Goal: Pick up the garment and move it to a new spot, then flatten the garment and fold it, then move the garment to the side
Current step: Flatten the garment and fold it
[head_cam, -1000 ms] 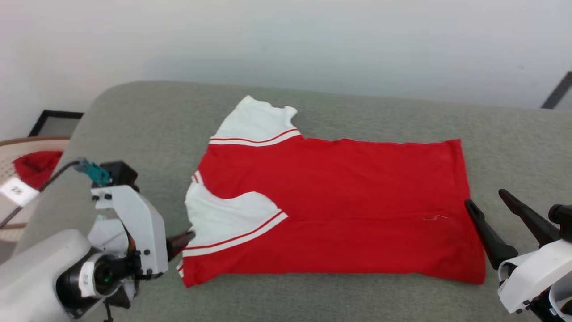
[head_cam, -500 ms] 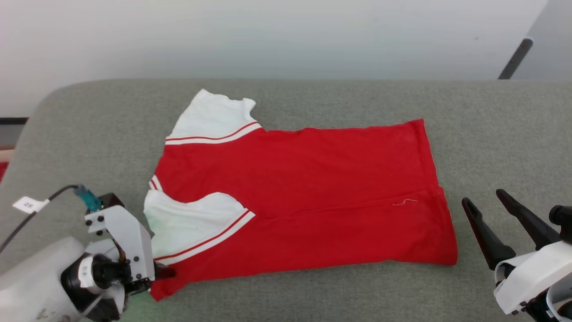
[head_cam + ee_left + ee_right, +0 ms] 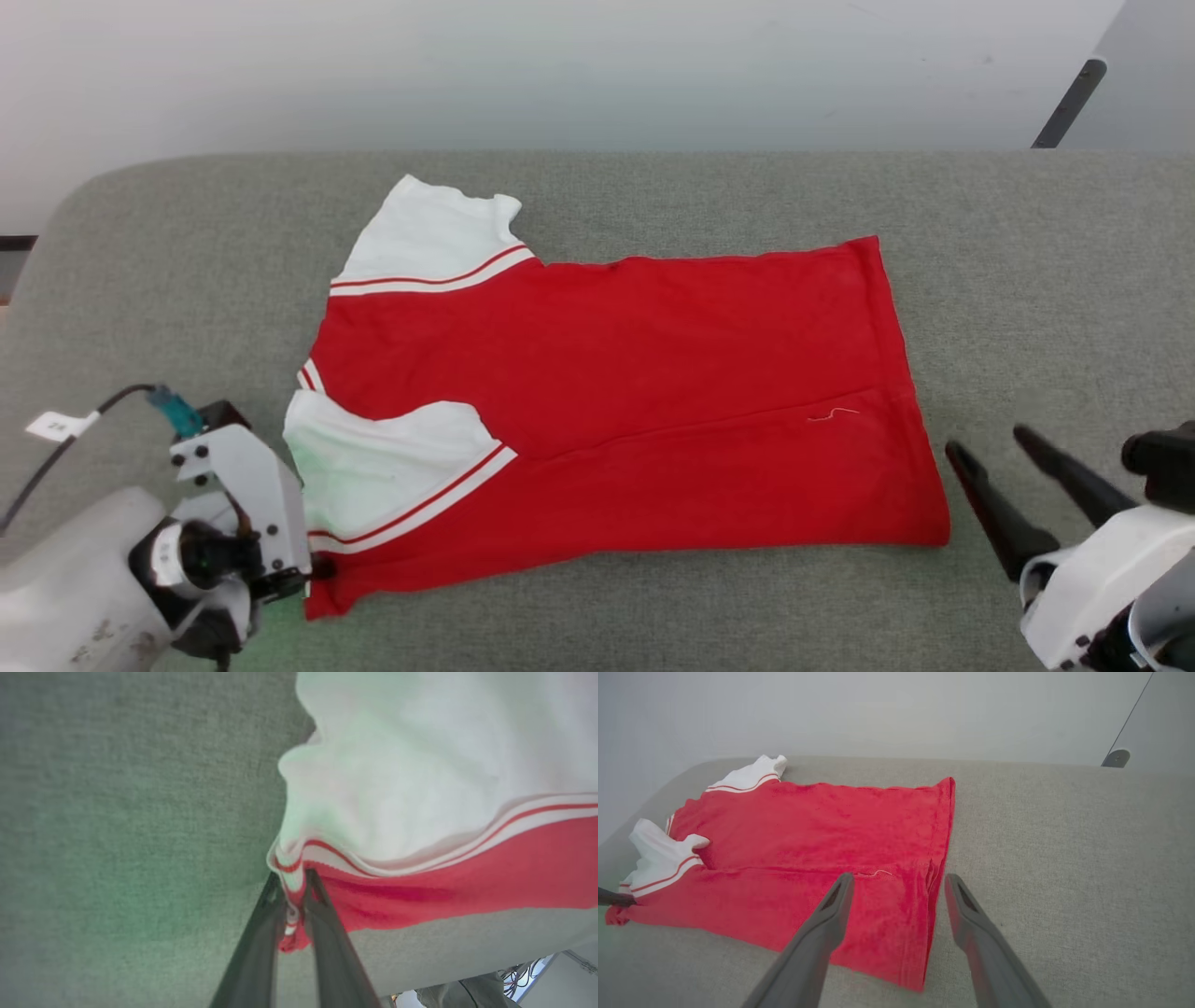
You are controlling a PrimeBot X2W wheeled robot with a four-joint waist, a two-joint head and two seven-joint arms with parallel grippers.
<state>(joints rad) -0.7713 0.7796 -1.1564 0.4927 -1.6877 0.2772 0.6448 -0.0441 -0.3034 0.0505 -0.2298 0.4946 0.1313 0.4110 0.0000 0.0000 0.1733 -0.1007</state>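
Observation:
The garment [image 3: 616,401], a red jersey with white sleeves and striped trim at its left end, lies spread flat on a grey-green cushioned surface [image 3: 653,187]. My left gripper [image 3: 322,567] sits at the garment's near left corner. In the left wrist view the two fingers of that gripper [image 3: 292,896] pinch the striped trim of the garment [image 3: 420,812]. My right gripper [image 3: 987,440] is open just right of the hem's near corner. In the right wrist view its fingers [image 3: 899,877] straddle the hem edge of the garment [image 3: 808,835] from above, holding nothing.
A pale wall rises behind the cushioned surface. A dark slanted bar [image 3: 1069,103] stands at the far right. Bare cushion [image 3: 1064,858] stretches right of the garment. A person's trouser leg [image 3: 467,994] shows past the surface's edge in the left wrist view.
The head camera has swung right, so the basket at the left has left the picture. My left gripper has moved down to the garment's near left corner and closed on the trim. My right gripper stays open.

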